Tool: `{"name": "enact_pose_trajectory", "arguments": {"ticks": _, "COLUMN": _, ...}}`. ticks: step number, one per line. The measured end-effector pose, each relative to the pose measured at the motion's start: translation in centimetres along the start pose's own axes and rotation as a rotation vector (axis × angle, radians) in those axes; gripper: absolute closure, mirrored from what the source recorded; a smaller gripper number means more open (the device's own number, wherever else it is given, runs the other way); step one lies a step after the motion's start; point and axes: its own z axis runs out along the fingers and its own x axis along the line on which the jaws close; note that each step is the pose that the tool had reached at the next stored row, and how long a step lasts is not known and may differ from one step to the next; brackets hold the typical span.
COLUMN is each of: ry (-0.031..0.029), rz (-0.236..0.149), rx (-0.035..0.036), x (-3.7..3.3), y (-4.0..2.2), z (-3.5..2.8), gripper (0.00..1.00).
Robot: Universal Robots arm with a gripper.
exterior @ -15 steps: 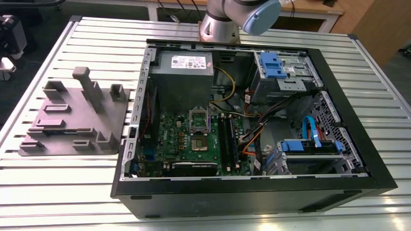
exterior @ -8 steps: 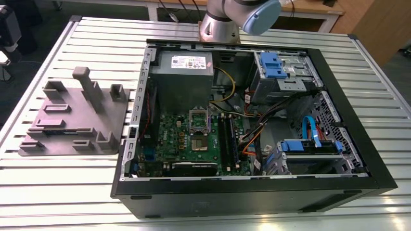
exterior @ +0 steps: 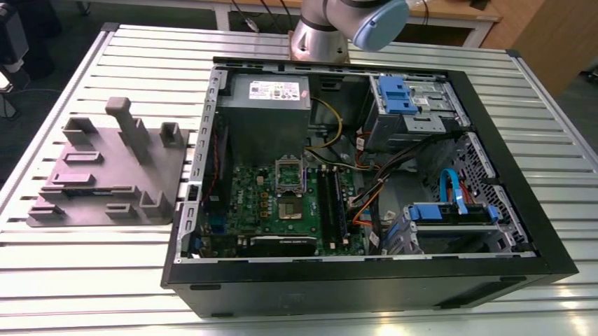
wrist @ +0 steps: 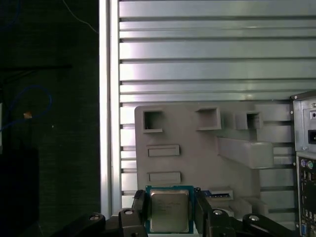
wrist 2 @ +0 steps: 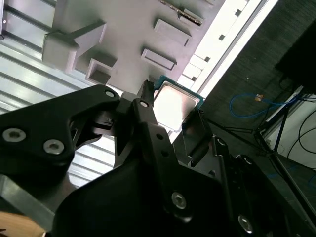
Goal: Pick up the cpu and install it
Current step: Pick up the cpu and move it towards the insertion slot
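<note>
The cpu [wrist: 169, 211], a flat square chip with a silvery top and a thin green rim, sits between the two black fingers of my gripper [wrist: 170, 215]. The gripper is shut on its edges. In the second wrist view the cpu [wrist 2: 174, 102] is held the same way by the gripper [wrist 2: 170, 112], well above the grey fixture [wrist 2: 133, 29]. In the exterior view the green motherboard [exterior: 280, 203] lies inside the open computer case [exterior: 374, 280], with its metal socket frame [exterior: 291, 183] near the middle. The arm [exterior: 341, 24] shows at the far side of the case.
The grey plastic fixture [exterior: 108, 175] with upright posts stands on the slatted metal table [exterior: 94, 280] at the exterior view's left of the case. Inside the case are cables, blue drive brackets [exterior: 397, 94] and a power supply [exterior: 269, 94]. The case's rear panel [wrist: 306, 163] shows beside the fixture.
</note>
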Motion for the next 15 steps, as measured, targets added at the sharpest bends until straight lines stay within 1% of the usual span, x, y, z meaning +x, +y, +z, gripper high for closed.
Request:
{"name": "enact_pose_trajectory", "arguments": {"ticks": 2, "ry": -0.0003, "rz": 0.000, "rx": -0.0002, "x": -0.51, "y": 0.01, "z": 0.03, "gripper": 0.53}}
{"name": "enact_pose_trajectory", "arguments": {"ticks": 6, "ry": -0.0002, "rz": 0.000, "rx": -0.0001, "x": -1.93, "y": 0.07, "z": 0.05, "gripper": 0.53}}
{"name": "enact_pose_trajectory", "arguments": {"ticks": 9, "ry": -0.0003, "rz": 0.000, "rx": -0.0002, "x": -2.39, "y": 0.08, "z": 0.08, "gripper": 0.53}}
{"name": "enact_pose_trajectory", "arguments": {"ticks": 10, "ry": 0.0000, "rz": 0.000, "rx": -0.0001, "x": -2.71, "y": 0.09, "z": 0.10, "gripper": 0.53}}
{"name": "enact_pose_trajectory", "arguments": {"ticks": 11, "ry": 0.0006, "rz": 0.000, "rx": 0.0000, "x": -3.05, "y": 0.10, "z": 0.14, "gripper": 0.53}}
{"name": "enact_pose_trajectory", "arguments": {"ticks": 15, "ry": 0.0038, "rz": 0.000, "rx": -0.0001, "x": -4.84, "y": 0.16, "z": 0.44, "gripper": 0.53}}
